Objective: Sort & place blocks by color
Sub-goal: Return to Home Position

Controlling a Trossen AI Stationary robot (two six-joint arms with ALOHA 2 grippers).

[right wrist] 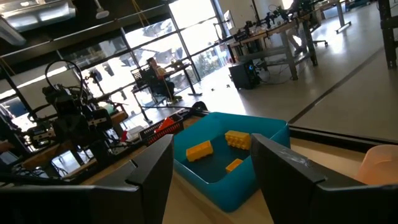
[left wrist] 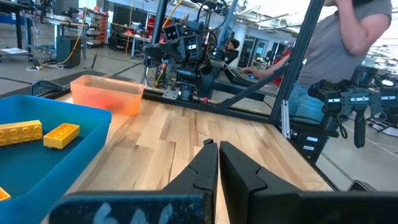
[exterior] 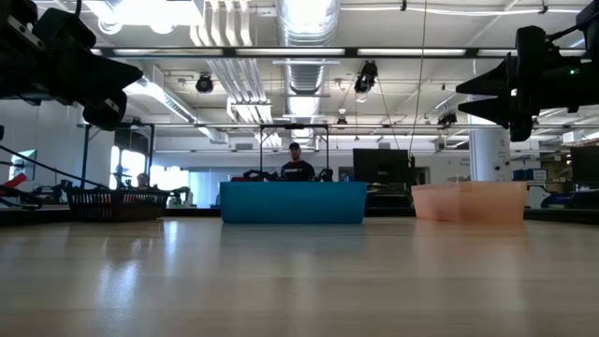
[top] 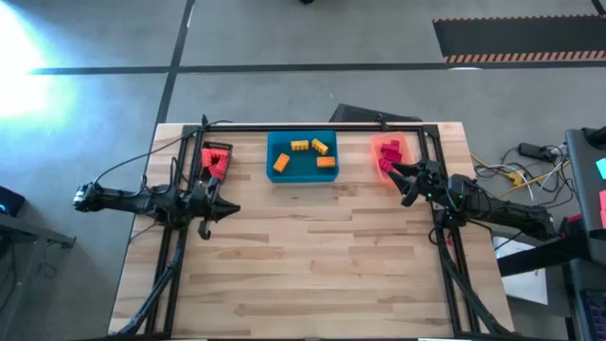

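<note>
Resting inside the blue tray (top: 303,170) are four yellow-orange blocks (top: 300,145).

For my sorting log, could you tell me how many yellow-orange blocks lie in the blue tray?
4 in the blue tray: two blocks at its far side, two nearer; none appears hidden.

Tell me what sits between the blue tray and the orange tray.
Nothing: in the high view the stretch between the blue tray and the orange tray is bare wooden table.
</note>
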